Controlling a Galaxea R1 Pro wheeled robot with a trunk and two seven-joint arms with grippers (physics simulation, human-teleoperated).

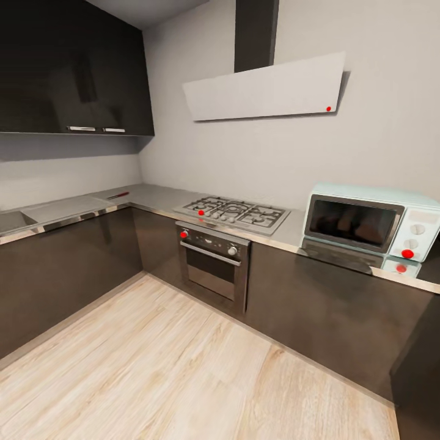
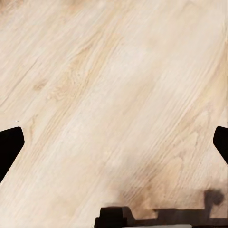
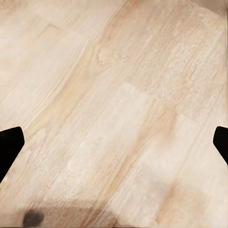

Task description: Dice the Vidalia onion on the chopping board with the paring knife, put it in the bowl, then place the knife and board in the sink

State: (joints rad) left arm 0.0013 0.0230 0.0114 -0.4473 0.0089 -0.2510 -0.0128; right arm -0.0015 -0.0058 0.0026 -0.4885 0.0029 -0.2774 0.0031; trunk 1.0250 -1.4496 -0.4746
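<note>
The sink (image 1: 11, 221) is a grey recess in the left countertop at the frame's edge, with its flat drainboard (image 1: 64, 208) beside it. Past the drainboard, a slim red-handled paring knife (image 1: 119, 195) lies on the counter near the corner. The onion, chopping board and bowl are out of view. In the left wrist view my left gripper (image 2: 114, 142) hangs open over the wooden floor, its dark fingertips (image 2: 9, 145) far apart. My right gripper (image 3: 114, 142) is likewise open above the floor, nothing between its fingertips (image 3: 9, 145).
An L-shaped counter with dark cabinets runs along the left and back walls. A gas hob (image 1: 232, 214) sits over an oven (image 1: 212, 260), and a pale blue microwave (image 1: 366, 223) stands at the right. Light wooden floor (image 1: 159, 366) spreads in front.
</note>
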